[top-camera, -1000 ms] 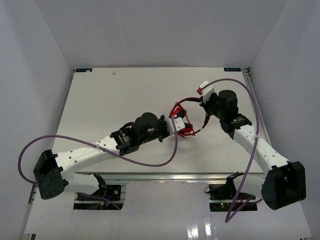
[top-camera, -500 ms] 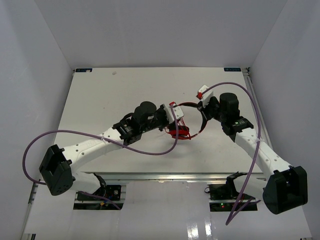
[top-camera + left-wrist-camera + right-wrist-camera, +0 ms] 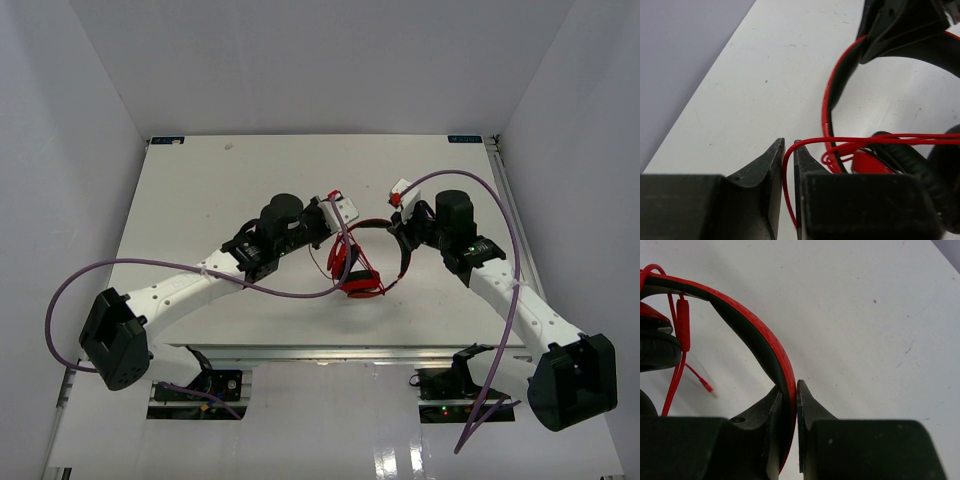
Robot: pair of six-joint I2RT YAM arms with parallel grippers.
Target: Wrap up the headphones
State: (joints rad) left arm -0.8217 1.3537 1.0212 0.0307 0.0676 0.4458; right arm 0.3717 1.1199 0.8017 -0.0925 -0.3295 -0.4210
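Two robot arms meet over a white worktop (image 3: pixel 200 200) with a pair of red over-ear headphones (image 3: pixel 358 280) between them. The headphones lie right of centre, toward the near edge.

The right hand (image 3: pixel 790 390) is clamped on the headband (image 3: pixel 760 340), a glossy arc that is red outside and black inside. The left hand (image 3: pixel 789 149) has its jaws slightly apart. The thin red cord (image 3: pixel 865 139) runs through that narrow gap, which looks wider than the cord, so the cord appears loose rather than pinched.

The weak point seems to be that loose cord. It is thin, smooth and springy, and it could slide out of the parted jaws if the left arm moves away. The strands already lying across the soft black ear cushion (image 3: pixel 910 155) might then uncoil. The headband is hard, curved and slick, and it is held only near its edge. A pull on the cord could twist it in the right hand or tip the earcups over.

A thicker red in-line piece (image 3: pixel 683 322) on the cord may catch against the band. The heavy purple robot cable (image 3: pixel 280 292) droops close to the earcups and could snag any stray loop.
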